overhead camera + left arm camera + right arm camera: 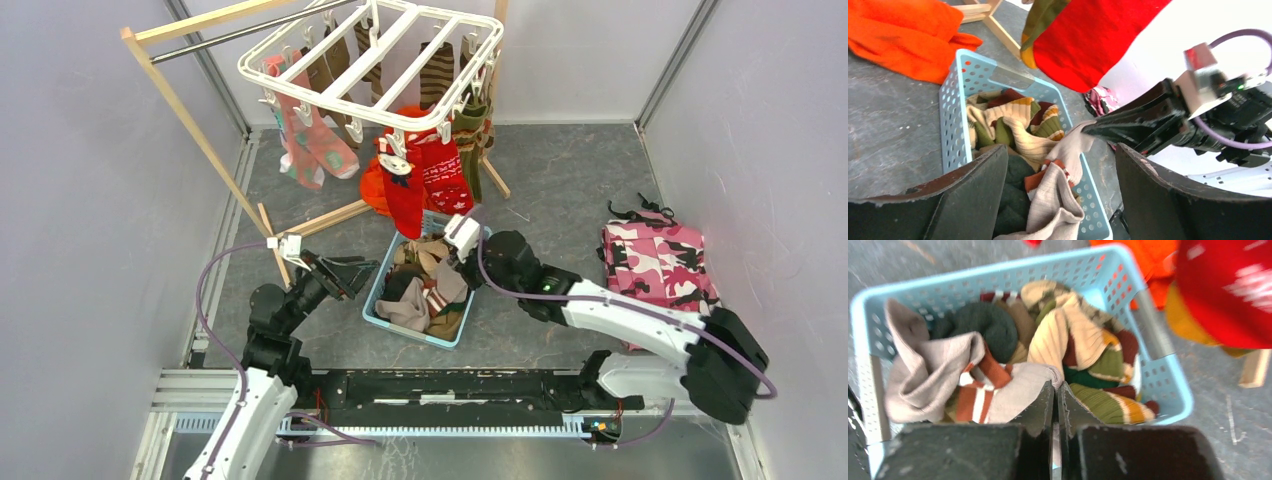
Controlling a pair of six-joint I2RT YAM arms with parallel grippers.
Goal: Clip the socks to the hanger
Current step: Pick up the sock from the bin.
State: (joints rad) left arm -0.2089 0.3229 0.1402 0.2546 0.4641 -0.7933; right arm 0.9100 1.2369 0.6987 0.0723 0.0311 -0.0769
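Observation:
The pale beige sock (1018, 390) with reddish-brown stripes lies in the light-blue basket among brown and green socks. It also shows in the left wrist view (1060, 195) and the top view (440, 292). My right gripper (1056, 386) is shut on its edge, low over the basket's right side; it shows in the top view (462, 262) too. My left gripper (1060, 165) is open and empty, left of the basket, also in the top view (362, 272). The white hanger (420, 62) hangs from the wooden rail at the back, with several socks clipped on it.
The light-blue basket (385, 275) sits on the grey floor between the arms. Red patterned socks (430, 180) hang just behind it over an orange cloth (903, 35). A pink camouflage garment (660, 262) lies at the right. The wooden stand's legs (320, 217) reach toward the basket.

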